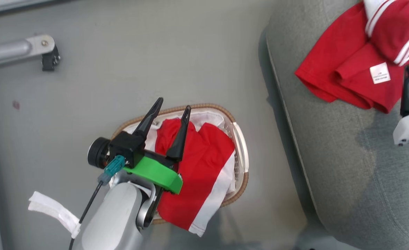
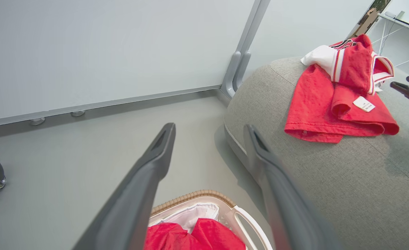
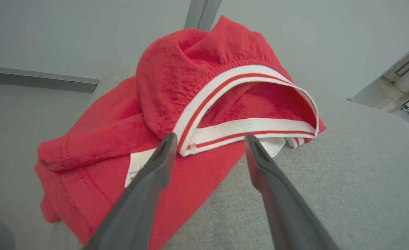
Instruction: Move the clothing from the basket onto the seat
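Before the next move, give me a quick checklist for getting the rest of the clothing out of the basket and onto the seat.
1. The left hand is open: ok.
2. It is over the garment in the basket: ok.
3. Nothing remaining in the basket: not ok, one red garment inside, draped over the rim.
4. The right hand is open: ok.
5. It is clear of the garment on the seat: cannot tell.
6. Bare room on the seat: ok.

light: bright, even | shadows: soft — beside seat (image 1: 333, 163) | wrist views: edges bowed
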Tool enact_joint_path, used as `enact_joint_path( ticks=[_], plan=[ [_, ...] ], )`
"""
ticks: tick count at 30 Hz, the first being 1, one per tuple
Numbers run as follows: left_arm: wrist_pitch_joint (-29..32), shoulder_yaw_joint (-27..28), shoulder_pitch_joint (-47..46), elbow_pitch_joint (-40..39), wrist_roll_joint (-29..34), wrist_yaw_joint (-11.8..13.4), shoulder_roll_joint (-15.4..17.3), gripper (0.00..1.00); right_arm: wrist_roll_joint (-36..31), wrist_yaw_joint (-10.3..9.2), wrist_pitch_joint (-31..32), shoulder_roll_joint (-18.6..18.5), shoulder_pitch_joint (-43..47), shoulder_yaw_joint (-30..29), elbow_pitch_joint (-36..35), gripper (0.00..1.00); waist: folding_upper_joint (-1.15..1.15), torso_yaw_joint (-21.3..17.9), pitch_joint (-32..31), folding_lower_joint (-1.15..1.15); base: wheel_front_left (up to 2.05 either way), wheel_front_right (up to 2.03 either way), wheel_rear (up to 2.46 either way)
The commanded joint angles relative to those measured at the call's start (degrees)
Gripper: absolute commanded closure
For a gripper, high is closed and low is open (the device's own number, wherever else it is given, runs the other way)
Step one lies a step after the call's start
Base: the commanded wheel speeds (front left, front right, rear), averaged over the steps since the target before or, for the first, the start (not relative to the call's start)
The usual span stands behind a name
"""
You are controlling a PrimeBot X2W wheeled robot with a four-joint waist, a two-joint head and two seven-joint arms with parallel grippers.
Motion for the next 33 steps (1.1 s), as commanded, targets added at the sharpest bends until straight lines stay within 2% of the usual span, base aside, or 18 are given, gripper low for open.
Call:
enact_joint_path(
  ticks=[1,9,12,16,17,25,33],
  plan=[
    [0.0,0.6,1.4,0.2,-0.2,-0.2,-0.1,0.00,0.5,-0.08,-0.1,0.0,1.4,0.4,-0.2,0.00,0.00,0.4,-4.8,0.00,0.00,0.00,0.00],
    [0.0,3.4,4.8,0.5,-0.9,-0.2,-1.2,0.00,0.5,-0.08,-0.1,0.1,2.1,3.0,-1.3,0.00,0.00,2.0,-11.7,0.00,0.00,0.00,0.00],
    [0.0,6.5,6.9,0.2,-1.0,-0.2,-1.4,0.00,1.7,-0.08,-0.1,1.0,1.4,4.8,-1.4,0.00,0.00,2.7,-14.9,0.00,0.00,0.00,0.00],
    [0.0,9.9,9.6,0.3,-0.6,-0.2,-1.8,0.00,2.7,-0.08,-0.1,3.3,1.6,7.0,-1.5,0.00,0.00,3.4,-17.7,0.00,0.00,0.00,0.00],
    [0.0,11.8,11.0,0.3,-0.2,-0.2,-1.9,0.00,3.1,-0.08,-0.1,4.8,2.5,8.4,-1.4,0.00,0.00,4.0,-19.0,0.00,0.00,0.00,0.00],
    [0.0,19.7,15.9,-0.7,0.3,0.4,-2.0,0.00,4.9,-0.08,-0.1,9.4,6.6,12.4,-2.7,0.00,0.00,5.4,-21.6,0.00,0.00,0.00,0.00],
    [0.0,22.8,19.8,-1.1,-0.4,0.5,-2.1,0.00,7.1,-0.08,-0.1,11.2,12.9,13.0,-3.7,0.00,0.00,6.7,-23.0,0.00,0.00,0.00,0.00]
  ],
)
